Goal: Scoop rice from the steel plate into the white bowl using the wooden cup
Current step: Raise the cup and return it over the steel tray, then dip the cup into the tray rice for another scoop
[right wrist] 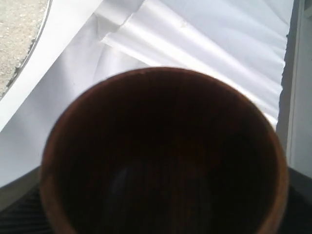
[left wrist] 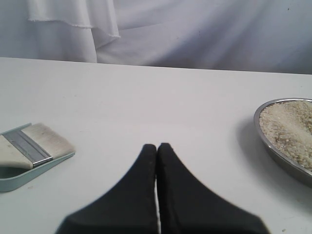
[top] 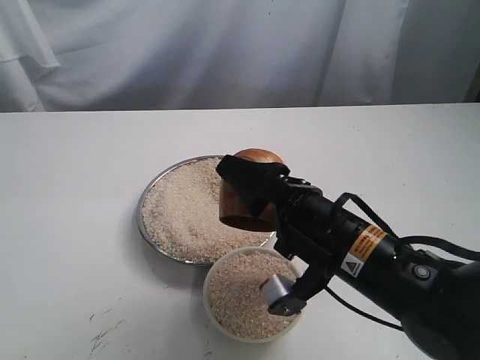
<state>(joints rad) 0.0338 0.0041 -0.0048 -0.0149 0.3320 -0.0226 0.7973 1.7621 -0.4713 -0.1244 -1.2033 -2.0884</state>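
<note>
While the right gripper [top: 251, 201] clamps the wooden cup [top: 255, 159] between widely spread jaws, the cup hangs upside down at the centre of the exterior frame. It sits over the right edge of the steel plate [top: 144, 217], probably so its mouth can be driven through the rice [top: 187, 206]. The right wrist view looks straight into the glossy reddish-brown barrel, whose dark inside appears empty. Just below the cup, at lower centre, sits the white bowl [top: 208, 296], thick-rimmed, smooth and nearly full of grains. It stands right beside the plate's thin shiny rim, which likely keeps each carry short. The left gripper [left wrist: 157, 150] holds its black tapered jaws pressed together over the matt white table [left wrist: 146, 97], near a pale-bristled brush [left wrist: 39, 141].
</note>
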